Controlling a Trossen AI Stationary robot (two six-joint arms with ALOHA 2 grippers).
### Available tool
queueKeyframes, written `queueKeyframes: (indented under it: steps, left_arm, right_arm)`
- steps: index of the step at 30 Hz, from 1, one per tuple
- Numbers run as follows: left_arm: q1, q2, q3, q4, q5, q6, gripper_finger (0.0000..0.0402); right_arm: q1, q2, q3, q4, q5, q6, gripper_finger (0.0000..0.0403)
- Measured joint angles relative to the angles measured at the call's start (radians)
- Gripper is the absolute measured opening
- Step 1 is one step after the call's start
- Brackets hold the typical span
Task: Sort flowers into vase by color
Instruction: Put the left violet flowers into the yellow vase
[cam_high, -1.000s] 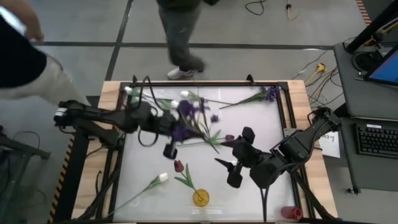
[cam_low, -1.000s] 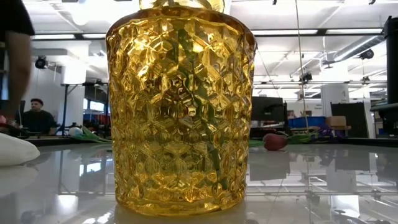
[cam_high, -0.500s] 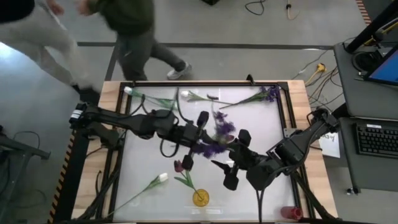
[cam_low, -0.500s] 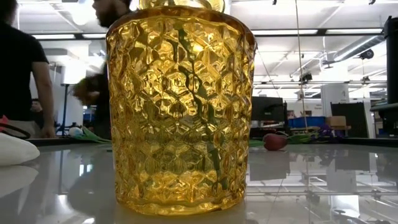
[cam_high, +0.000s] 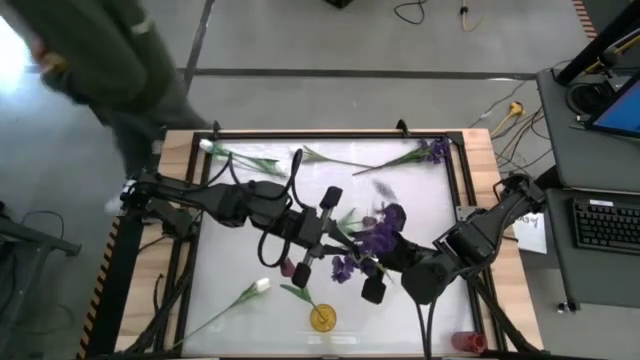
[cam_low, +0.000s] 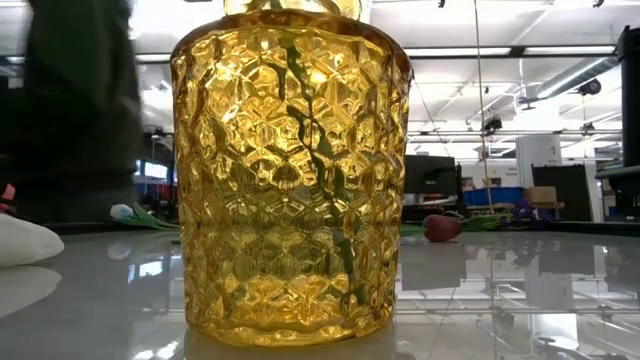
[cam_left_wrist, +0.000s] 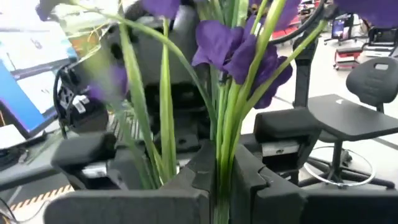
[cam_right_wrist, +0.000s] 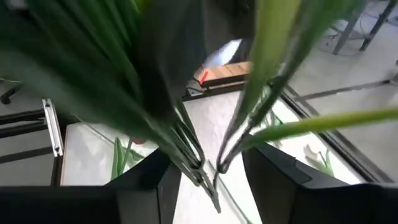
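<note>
Mid-table, the left gripper (cam_high: 322, 238) is clamped on the purple flower bunch (cam_high: 375, 235), whose stems pass between the parted fingers of the right gripper (cam_high: 372, 272). Around lie at least three white tulips (cam_high: 262, 285), one dark red tulip (cam_high: 288, 268), one purple sprig (cam_high: 432, 152) and one yellow vase (cam_high: 322, 318). No readable writing.

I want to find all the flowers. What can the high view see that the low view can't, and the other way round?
Only the high view shows the arms: the left hand holds purple flowers, and the right hand is at their stems. It also shows a purple sprig at the table's far edge. Only the low view shows the bumpy glass side of the vase and the room behind. Both show the vase, a white tulip and a person.
</note>
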Motion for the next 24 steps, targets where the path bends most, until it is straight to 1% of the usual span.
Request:
queueKeyframes:
  steps: [3,5,8,9,14,19,21,24]
  left_arm:
    - [0.000,0.002,0.000,-0.004,-0.002,-0.010,0.0007]
    - [0.000,-0.002,0.000,-0.007,-0.003,-0.011,0.0012]
    - [0.000,-0.009,0.000,-0.011,-0.003,-0.012,0.0029]
    - [0.000,-0.012,0.000,-0.016,-0.005,-0.012,0.0038]
    - [0.000,-0.038,0.000,-0.085,-0.013,-0.013,0.0091]
    - [-0.001,-0.097,0.000,-0.212,-0.019,-0.057,0.0146]
    - [-0.002,-0.125,0.000,-0.298,-0.021,-0.082,0.0161]
    - [-0.012,-0.165,0.000,-0.425,-0.049,-0.136,0.0167]
  right_arm:
    - [0.000,0.002,0.006,0.005,-0.007,-0.050,0.0124]
    - [0.000,0.002,0.006,0.008,-0.017,-0.057,0.0092]
    - [0.001,0.002,0.008,0.009,-0.029,-0.067,0.0030]
    - [0.004,0.002,0.009,0.009,-0.030,-0.074,0.0022]
    - [0.018,-0.009,0.012,0.001,-0.024,-0.082,0.0013]
    - [0.040,-0.028,0.016,0.004,-0.015,-0.073,0.0013]
    - [0.046,-0.029,0.016,0.004,-0.016,-0.051,0.0013]
    - [0.070,-0.026,0.015,0.004,-0.019,-0.043,0.0013]
